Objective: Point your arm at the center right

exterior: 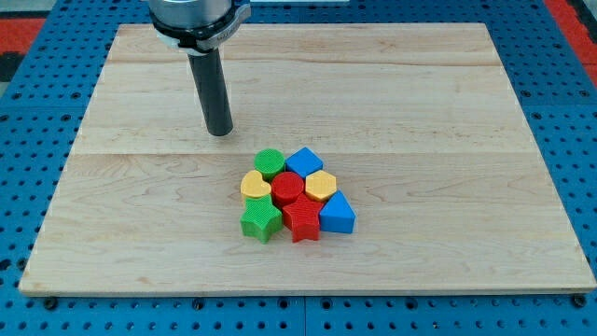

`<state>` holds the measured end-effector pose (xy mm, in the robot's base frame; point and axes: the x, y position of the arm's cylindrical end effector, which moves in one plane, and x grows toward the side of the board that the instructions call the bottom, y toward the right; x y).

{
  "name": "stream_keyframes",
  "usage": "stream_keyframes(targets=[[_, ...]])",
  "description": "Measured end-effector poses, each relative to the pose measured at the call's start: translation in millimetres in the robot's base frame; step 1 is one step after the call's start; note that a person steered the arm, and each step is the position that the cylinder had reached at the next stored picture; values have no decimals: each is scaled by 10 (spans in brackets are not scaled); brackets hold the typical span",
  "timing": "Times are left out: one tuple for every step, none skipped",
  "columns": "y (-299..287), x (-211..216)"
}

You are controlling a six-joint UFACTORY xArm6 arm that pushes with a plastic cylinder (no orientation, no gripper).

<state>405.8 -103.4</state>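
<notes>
My tip [220, 132] rests on the wooden board [420, 103], left of the middle, a short way above and to the left of a tight cluster of blocks. The cluster holds a green cylinder [270, 163], a blue cube [304, 162], a yellow heart [256, 185], a red cylinder [287, 187], a yellow hexagon [321, 184], a green star [260, 222], a red star [300, 219] and a blue triangle [338, 214]. The tip touches none of them.
The board lies on a blue perforated table [28, 140]. The arm's grey housing [198, 19] reaches in from the view's top.
</notes>
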Motion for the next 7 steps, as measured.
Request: stream_keyframes(targets=[[0,0],[34,-268],[819,-443],[1765,-532],[2282,-520],[2728,-513],[3317,-504]])
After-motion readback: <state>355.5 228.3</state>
